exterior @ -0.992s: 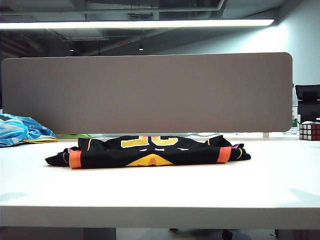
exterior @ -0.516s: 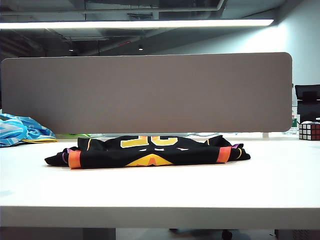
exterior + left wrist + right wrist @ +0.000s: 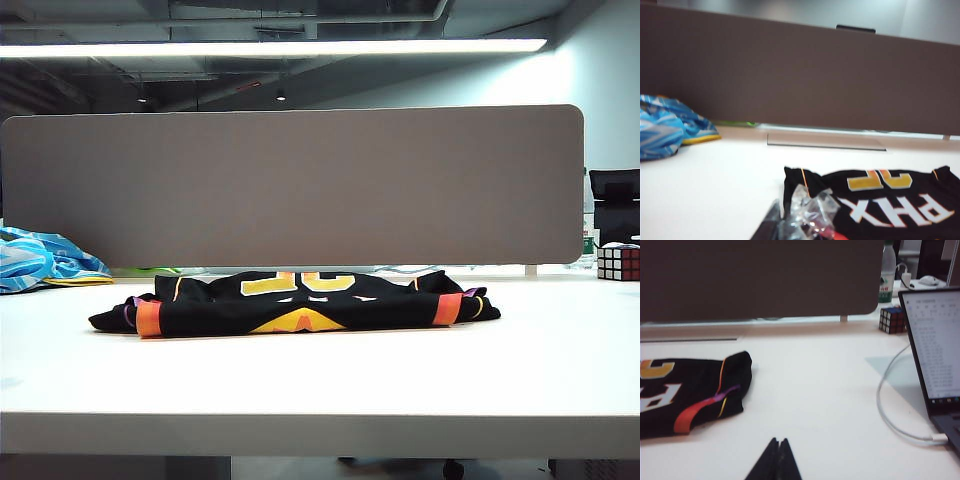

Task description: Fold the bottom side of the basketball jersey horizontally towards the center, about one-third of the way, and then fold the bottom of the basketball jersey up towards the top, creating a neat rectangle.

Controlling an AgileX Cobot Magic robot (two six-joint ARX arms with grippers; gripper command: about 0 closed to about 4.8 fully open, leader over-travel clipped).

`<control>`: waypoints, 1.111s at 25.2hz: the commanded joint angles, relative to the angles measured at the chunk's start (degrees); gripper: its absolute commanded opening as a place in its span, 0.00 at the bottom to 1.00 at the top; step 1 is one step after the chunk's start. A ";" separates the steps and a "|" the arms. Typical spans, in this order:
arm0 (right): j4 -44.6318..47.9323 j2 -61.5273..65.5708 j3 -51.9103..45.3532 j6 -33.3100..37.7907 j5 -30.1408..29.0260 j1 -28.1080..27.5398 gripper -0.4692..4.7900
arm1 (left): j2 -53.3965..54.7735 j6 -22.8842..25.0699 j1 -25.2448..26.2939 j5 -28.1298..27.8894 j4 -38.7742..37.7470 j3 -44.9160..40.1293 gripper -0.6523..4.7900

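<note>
The basketball jersey (image 3: 300, 300) lies folded into a long black band in the middle of the white table (image 3: 320, 385), with orange piping at both ends and yellow number parts on top. Neither gripper shows in the exterior view. In the left wrist view my left gripper (image 3: 790, 220) is shut and empty, its tips wrapped in clear film, just short of the jersey's (image 3: 890, 210) near end with white "PHX" lettering. My right gripper (image 3: 778, 441) is shut with nothing in it, over bare table, apart from the jersey's (image 3: 685, 390) other end.
A light blue-and-white cloth (image 3: 40, 260) lies at the back left. A brown partition (image 3: 300, 185) runs along the table's far edge. A Rubik's cube (image 3: 892, 320) stands at the back right. An open laptop (image 3: 935, 355) and its white cable (image 3: 890, 410) sit on the right side.
The jersey lies as before. A faint shadow on the table's front left has shrunk.
</note>
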 commanded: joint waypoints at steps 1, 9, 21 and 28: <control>3.91 -0.11 -0.33 -0.35 0.11 -0.04 0.08 | 0.04 0.22 0.15 -0.20 4.02 0.35 0.11; 4.48 -0.11 -0.33 -0.33 0.13 -0.04 0.09 | 0.02 0.02 0.15 0.87 4.22 0.35 0.11; 4.50 -0.11 -0.33 -0.35 0.13 -0.04 0.09 | 0.02 0.04 0.13 0.87 -0.02 0.35 0.11; 4.50 -0.11 -0.33 -0.35 0.13 -0.04 0.09 | 0.02 0.02 0.13 0.87 -0.52 0.35 0.11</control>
